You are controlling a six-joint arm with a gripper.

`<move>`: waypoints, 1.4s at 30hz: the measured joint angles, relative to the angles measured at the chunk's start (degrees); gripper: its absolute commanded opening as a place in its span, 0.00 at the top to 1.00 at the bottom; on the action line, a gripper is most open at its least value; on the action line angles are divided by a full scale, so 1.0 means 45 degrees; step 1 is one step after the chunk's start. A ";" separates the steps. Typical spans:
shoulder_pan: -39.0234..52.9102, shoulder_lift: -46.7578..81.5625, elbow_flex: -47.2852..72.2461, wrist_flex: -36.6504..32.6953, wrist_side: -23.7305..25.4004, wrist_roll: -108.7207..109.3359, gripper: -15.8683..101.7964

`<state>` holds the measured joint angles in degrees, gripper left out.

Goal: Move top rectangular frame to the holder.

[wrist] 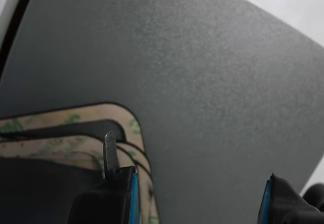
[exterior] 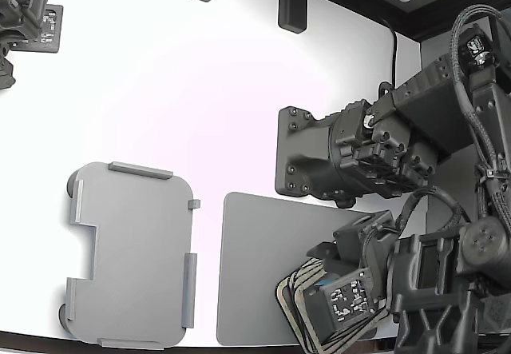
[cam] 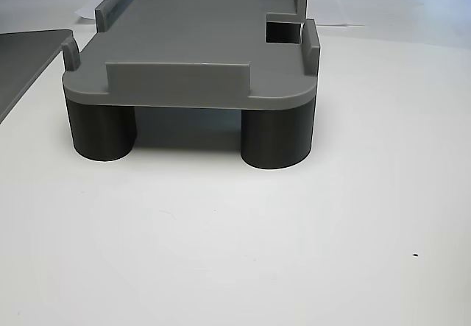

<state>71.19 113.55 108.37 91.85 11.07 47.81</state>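
Table (exterior: 200,90): we count one holder (exterior: 132,254), bare, near the front edge toward the exterior view's left.
Mat (exterior: 255,274): one, beside it; fanned frames at its front right corner.
Top rectangular frame (wrist: 61,117): we see three rims; it lies under one finger.
Gripper (wrist: 197,198): jaws apart, empty.
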 measured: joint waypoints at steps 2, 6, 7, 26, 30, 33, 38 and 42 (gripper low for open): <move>0.0430 -0.0254 0.0000 0.0000 0.0000 0.0352 0.02; 0.0645 -0.0449 -0.0059 -0.0078 -0.0410 0.0273 0.02; 0.0645 -0.0449 -0.0020 -0.0156 -0.0566 0.0234 0.02; 0.1934 -0.1367 0.0977 -0.1113 -0.1348 0.0391 0.02; 0.2090 -0.1582 0.1035 -0.1172 -0.1484 0.0410 0.03; 0.2285 -0.1641 0.1035 -0.1211 -0.1523 0.0508 0.05; 0.2617 -0.1855 0.1074 -0.1328 -0.1426 0.0684 0.08; 0.2637 -0.1934 0.1367 -0.1680 -0.1426 0.0684 0.20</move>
<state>83.06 104.85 114.52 84.29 4.66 50.89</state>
